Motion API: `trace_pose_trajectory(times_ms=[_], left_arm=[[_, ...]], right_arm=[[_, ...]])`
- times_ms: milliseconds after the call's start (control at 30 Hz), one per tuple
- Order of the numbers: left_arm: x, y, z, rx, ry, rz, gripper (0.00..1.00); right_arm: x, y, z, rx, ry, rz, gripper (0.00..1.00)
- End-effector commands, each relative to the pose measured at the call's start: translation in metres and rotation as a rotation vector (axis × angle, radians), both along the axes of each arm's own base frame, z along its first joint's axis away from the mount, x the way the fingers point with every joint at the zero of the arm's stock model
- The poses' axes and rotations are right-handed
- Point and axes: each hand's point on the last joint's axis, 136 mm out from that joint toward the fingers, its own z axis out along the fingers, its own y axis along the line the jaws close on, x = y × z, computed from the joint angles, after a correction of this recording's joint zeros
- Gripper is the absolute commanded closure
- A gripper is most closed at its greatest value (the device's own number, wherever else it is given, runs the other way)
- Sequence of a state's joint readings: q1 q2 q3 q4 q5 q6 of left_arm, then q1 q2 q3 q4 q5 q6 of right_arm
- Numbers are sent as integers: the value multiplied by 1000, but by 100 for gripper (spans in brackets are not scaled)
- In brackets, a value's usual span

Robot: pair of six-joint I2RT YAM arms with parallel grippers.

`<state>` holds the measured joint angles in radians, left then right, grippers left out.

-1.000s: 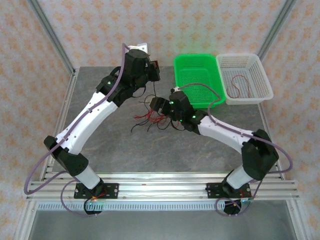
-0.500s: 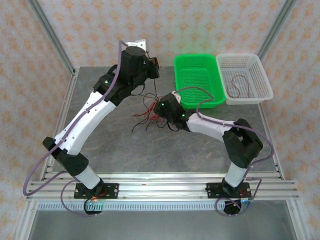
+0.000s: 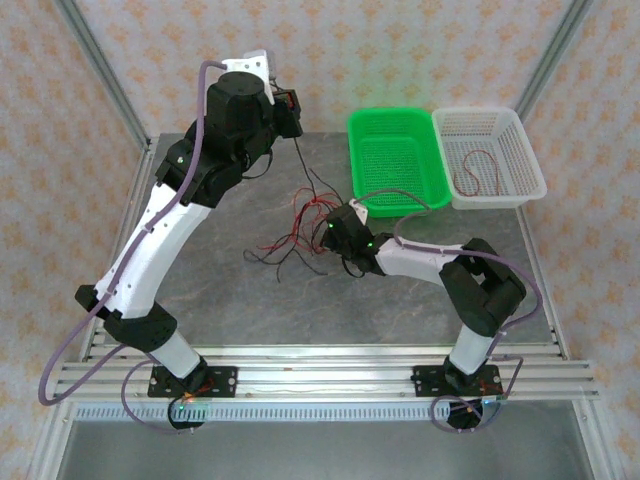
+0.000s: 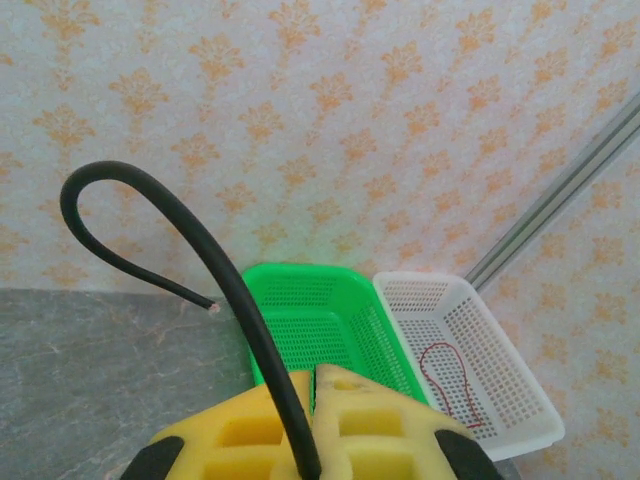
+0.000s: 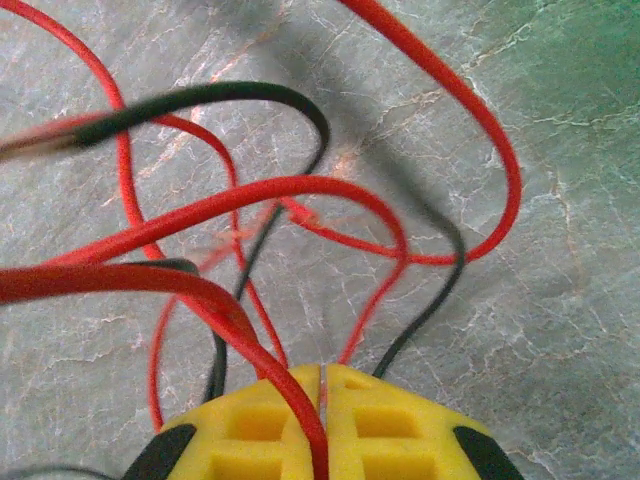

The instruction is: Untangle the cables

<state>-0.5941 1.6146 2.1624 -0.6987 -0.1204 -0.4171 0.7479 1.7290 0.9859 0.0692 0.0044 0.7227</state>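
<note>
Bright, even light with soft shadows; right wrist view blurs the nearest cables [image 5: 100,278], perhaps from closeness.

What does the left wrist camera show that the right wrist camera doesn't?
Left wrist: a black cable curling up from the shut left fingers, the green basket, the white basket holding a loose red cable, and the patterned wall. Right wrist: a close tangle of red and black cables, one red strand pinched in the right fingers. Both: yellow fingers shut on a cable, above the grey table.
</note>
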Motion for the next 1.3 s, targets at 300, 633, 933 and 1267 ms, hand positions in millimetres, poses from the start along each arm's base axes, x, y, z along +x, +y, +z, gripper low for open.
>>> trace_pose_trajectory(times_ms=[300,633,933,1267], left_arm=[[-2,63,52,-15,-108,135,100],[0,138,69,4,-153,323,100],[10,175,58,35,-126,420,100],[23,184,29,48,-61,427,100]], right_arm=[[-28,-34,-58,-35,87,-34,100],[-52,-69,-93,-121,165,-79,100],[-86,-131,-89,-262,169,-155,100],[-89,-180,-56,-367,110,-225,100]])
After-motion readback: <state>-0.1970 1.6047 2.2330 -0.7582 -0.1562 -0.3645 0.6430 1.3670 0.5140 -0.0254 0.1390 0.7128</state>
